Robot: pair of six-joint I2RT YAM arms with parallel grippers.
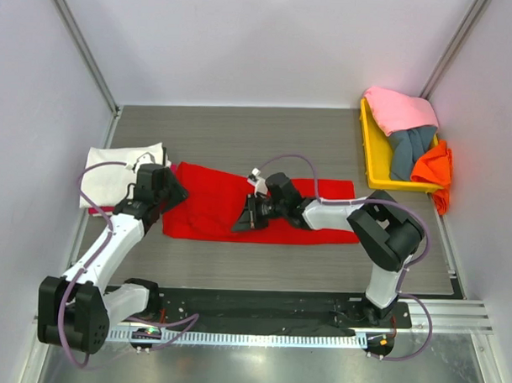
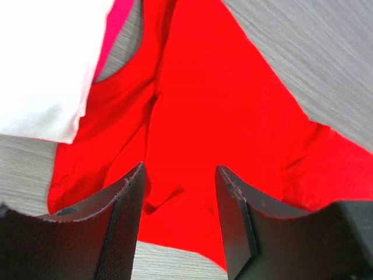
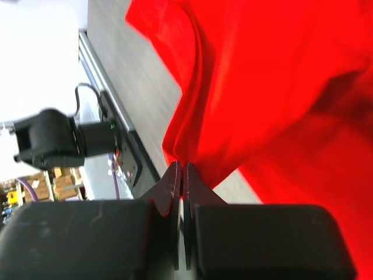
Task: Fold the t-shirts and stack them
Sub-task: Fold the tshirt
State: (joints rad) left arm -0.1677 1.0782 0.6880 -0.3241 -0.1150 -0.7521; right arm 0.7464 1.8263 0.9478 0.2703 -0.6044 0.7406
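Note:
A bright red t-shirt (image 1: 209, 202) lies spread across the middle of the table. My right gripper (image 1: 245, 216) is shut on a raised fold of it near its front edge; in the right wrist view the jaws (image 3: 182, 168) pinch the red cloth (image 3: 280, 87), which hangs from them. My left gripper (image 1: 173, 191) stands open over the shirt's left end. Its fingers (image 2: 131, 192) straddle flat red cloth (image 2: 204, 105) and grip nothing. A folded cream-white t-shirt (image 1: 114, 174) lies at the far left, and its corner (image 2: 41, 58) shows in the left wrist view.
A yellow tray (image 1: 371, 158) at the back right holds a pink t-shirt (image 1: 398, 108), a grey-blue one (image 1: 409, 151) and an orange one (image 1: 433, 168) that hangs over its rim. The arms' black mounting rail (image 1: 277, 322) runs along the near edge. Walls close in the left, back and right.

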